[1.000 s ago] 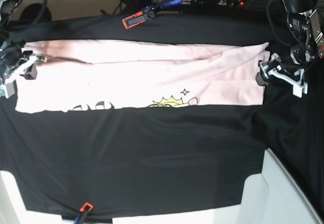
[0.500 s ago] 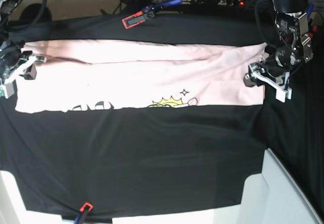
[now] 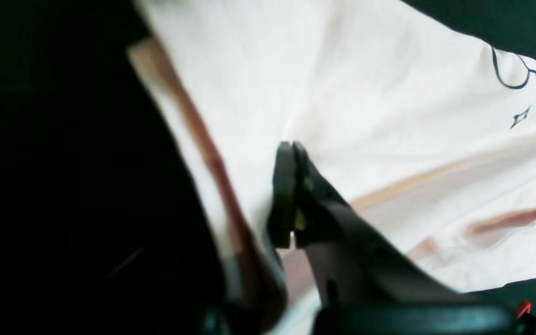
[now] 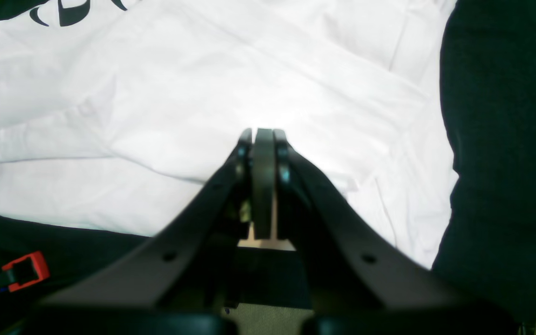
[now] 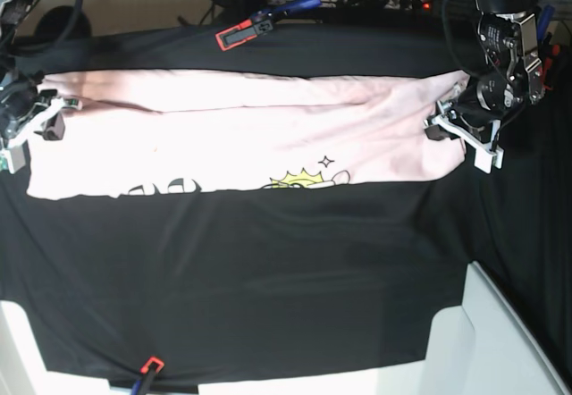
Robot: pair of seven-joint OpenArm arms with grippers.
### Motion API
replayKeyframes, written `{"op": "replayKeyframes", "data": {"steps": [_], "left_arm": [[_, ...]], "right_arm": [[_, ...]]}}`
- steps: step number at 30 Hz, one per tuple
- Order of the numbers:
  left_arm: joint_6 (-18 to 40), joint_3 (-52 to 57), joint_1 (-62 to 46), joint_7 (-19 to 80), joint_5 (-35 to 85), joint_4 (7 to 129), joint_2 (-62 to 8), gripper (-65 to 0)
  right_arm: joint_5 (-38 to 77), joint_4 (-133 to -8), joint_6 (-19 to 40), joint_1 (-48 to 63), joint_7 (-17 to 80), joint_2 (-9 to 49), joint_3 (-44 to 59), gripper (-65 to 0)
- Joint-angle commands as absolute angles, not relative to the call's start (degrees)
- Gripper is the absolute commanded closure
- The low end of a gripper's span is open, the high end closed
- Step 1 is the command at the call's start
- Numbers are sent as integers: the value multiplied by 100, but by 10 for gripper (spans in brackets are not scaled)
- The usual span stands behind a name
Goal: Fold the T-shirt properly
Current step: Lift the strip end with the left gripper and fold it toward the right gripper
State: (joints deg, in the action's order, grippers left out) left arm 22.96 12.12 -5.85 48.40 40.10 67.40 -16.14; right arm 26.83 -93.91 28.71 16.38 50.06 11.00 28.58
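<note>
Black cloth point(image 5: 268, 270) covers everything; shirt point(image 5: 241, 136) stretches across the upper frame. Left gripper point(image 5: 444, 130) and right gripper point(image 5: 43, 120) both pinch its ends (thin grips, probably). Uneven lifting could pull it loose.

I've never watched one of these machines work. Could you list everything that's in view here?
T-shirt: one, pale pink with black lettering and a yellow graphic, folded into a long band across the table's far half.
Table cloth: one, black, covering the table.
Clamps: two, orange and black, one at the far edge, one at the near edge.
Cables: several, dark, behind the table.
Left hand: one, black, shut at the shirt's end.
Right hand: one, black, shut at the opposite end.
</note>
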Motion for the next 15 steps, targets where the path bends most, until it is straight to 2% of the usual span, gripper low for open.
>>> {"op": "replayKeyframes", "data": {"steps": [1,6,15], "left_arm": [[2334,1253,-532,4857,4057,6879,-1710,0],[2316,1798,-848,4901,4057,7811,-1736,0],[2308,2079,-919,6114,4022,9297,-1490,0]], "right_arm": [[2765,-9473,2905,1613,4927,1174,2879,-3],[2765,-9473,2905,1613,4927,1174,2879,-3],[2765,-9473,2905,1613,4927,1024,2870,-3]]}}
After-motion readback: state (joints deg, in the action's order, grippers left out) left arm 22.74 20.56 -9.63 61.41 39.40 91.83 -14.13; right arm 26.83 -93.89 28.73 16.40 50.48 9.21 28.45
